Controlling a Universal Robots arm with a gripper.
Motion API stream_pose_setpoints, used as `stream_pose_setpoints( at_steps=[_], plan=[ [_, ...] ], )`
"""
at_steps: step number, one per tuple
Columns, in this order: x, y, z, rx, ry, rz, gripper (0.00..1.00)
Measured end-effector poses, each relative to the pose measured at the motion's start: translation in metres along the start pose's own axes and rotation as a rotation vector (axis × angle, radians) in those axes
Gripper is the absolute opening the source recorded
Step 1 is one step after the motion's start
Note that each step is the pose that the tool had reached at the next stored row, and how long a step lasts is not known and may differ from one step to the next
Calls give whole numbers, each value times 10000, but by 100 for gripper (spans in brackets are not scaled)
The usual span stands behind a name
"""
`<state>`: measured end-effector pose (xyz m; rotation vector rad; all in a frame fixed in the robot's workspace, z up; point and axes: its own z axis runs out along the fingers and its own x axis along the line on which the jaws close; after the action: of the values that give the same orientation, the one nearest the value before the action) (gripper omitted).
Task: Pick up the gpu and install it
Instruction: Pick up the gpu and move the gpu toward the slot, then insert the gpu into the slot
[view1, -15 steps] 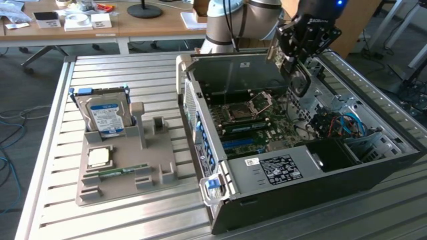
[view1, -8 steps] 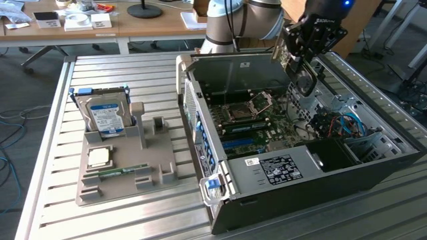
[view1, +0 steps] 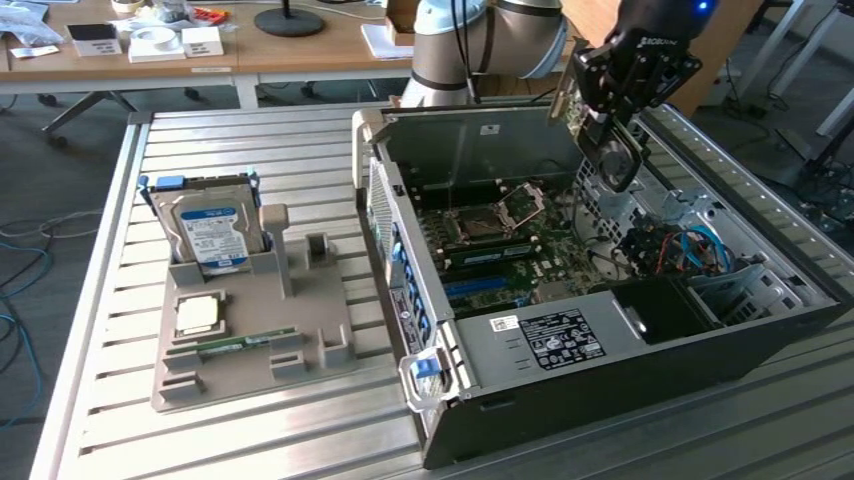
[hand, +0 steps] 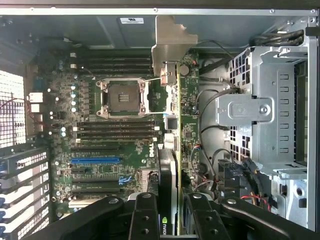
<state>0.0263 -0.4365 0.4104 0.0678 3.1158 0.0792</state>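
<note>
Exterior view: black gripper (view1: 611, 120) clamped on the gpu (view1: 615, 165), a thin dark card with a round fan. It is held on edge over the far end of the open black computer case (view1: 601, 370).

Wrist view: gripper (hand: 172, 220) fingers (hand: 145, 217) press both sides of the gpu (hand: 168, 172), seen edge-on. Its silvery metal bracket (hand: 170, 42) is at the far end, above the green motherboard (hand: 100, 150).

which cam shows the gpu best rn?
Wrist view: the gpu runs edge-on from the gripper, shut on it, to its silvery bracket, above the motherboard. The exterior view shows its round fan, with the card hanging from the gripper over the open case.
</note>
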Motion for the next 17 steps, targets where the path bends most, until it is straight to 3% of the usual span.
stream_pose_setpoints(
  at_steps=[17],
  plan=[
    [-7, -23, -1, 4, 0, -1, 27]
  ],
)
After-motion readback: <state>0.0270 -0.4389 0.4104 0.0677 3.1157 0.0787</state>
